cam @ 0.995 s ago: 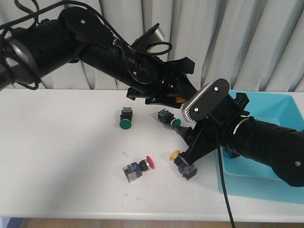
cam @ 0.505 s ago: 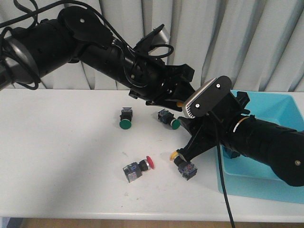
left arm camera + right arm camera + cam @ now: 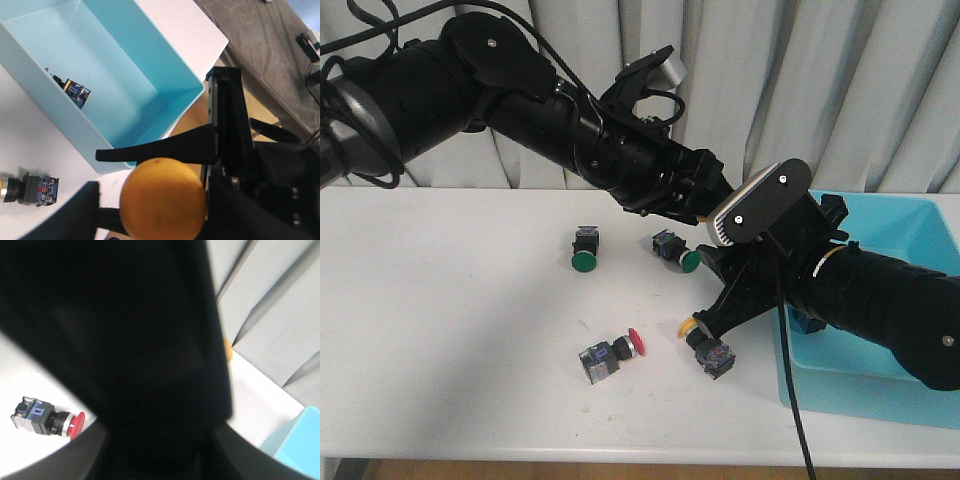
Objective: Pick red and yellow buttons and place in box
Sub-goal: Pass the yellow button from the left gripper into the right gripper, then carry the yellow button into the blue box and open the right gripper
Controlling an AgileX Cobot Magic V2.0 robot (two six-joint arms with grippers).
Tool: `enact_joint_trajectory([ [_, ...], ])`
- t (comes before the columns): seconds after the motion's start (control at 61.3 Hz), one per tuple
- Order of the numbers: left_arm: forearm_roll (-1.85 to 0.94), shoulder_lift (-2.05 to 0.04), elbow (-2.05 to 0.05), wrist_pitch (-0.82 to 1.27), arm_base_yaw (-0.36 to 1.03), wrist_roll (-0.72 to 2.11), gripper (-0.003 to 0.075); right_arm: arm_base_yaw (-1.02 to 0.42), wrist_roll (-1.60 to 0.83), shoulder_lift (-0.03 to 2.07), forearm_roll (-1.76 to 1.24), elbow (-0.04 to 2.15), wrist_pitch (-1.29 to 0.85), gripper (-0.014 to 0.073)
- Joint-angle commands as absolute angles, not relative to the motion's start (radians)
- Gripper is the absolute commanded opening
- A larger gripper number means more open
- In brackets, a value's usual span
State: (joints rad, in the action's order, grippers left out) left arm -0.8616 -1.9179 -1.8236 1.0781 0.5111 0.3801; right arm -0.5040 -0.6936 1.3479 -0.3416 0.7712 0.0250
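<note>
My left gripper (image 3: pixel 705 197) is letting go of a yellow button (image 3: pixel 162 197), held in the air just short of the light blue box (image 3: pixel 850 395); the box also shows in the left wrist view (image 3: pixel 65 120), with a red-capped button (image 3: pixel 75 92) lying in it. My right gripper (image 3: pixel 705 335) now grips that yellow button, well above a second one on the table beside the box. A red button (image 3: pixel 613 355) lies further left and also shows in the right wrist view (image 3: pixel 47 420).
Two green-capped switches (image 3: pixel 584 250) (image 3: pixel 675 250) lie on the white table (image 3: pixel 450 330) behind the red button. My left gripper meets my right gripper and fills most of the right wrist view. Grey curtains hang behind the table.
My left gripper has barely moved and is letting go of the yellow button, which is now hidden behind my right wrist in the front view. My right arm has barely moved.
</note>
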Motion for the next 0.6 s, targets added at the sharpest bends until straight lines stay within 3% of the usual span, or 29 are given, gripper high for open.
enact_joint_trajectory([
  [0.0,-0.913,-1.86,-1.855,1.063,0.509,0.385,0.0596,-0.501,-0.695,1.323,-0.343,0.8,0.095,-0.0003],
  [0.147,-0.916,-1.858,-1.855,1.104,0.509,0.386,0.0624,-0.472,-0.7,1.319,-0.351,0.8,0.103,-0.0003],
  [0.359,-0.892,-1.839,-1.857,1.112,0.499,0.44,0.0561,-0.321,-0.701,1.277,-0.451,0.8,0.09,-0.0003],
  [0.489,-0.748,-1.81,-1.884,1.044,0.497,0.445,0.0465,-0.218,-0.702,1.21,-0.476,0.801,0.064,-0.0001],
  [0.587,-0.57,-1.776,-1.92,0.995,0.497,0.417,0.0337,-0.151,-0.702,1.158,-0.476,0.813,0.023,0.0],
])
